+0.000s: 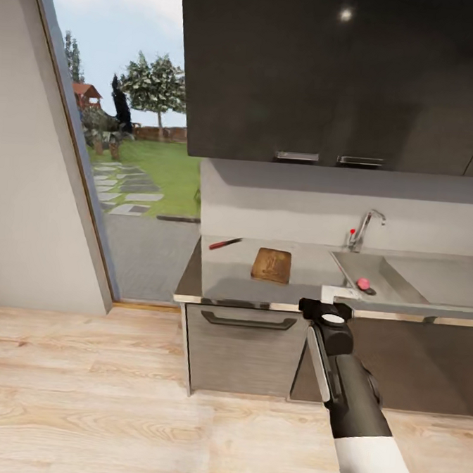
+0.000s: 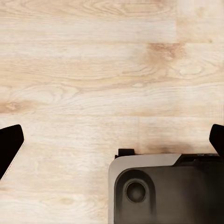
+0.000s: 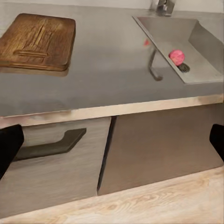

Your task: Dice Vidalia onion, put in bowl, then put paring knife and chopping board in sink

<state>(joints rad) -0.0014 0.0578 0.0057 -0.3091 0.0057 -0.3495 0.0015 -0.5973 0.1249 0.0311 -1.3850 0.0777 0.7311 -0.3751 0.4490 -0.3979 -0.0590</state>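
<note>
Pale wood flooring fills the foreground of the head view, running up to dark grey cabinets beneath a glossy grey counter. At the far left, a tall window shows lawn and trees outside. On the counter, from left to right: a paring knife with a red handle lies near the back edge, then a brown wooden chopping board lies flat, well apart from the knife. Further right is a steel sink with a chrome tap behind it. The pinkish-red Vidalia onion sits inside the basin, beside the round drain. Dark wall cupboards hang above.

The right gripper hovers at the counter's front edge, between board and sink; in its wrist view the jaws stand wide apart, holding nothing. The left gripper points down at the floor, its jaws likewise spread apart and unladen.
</note>
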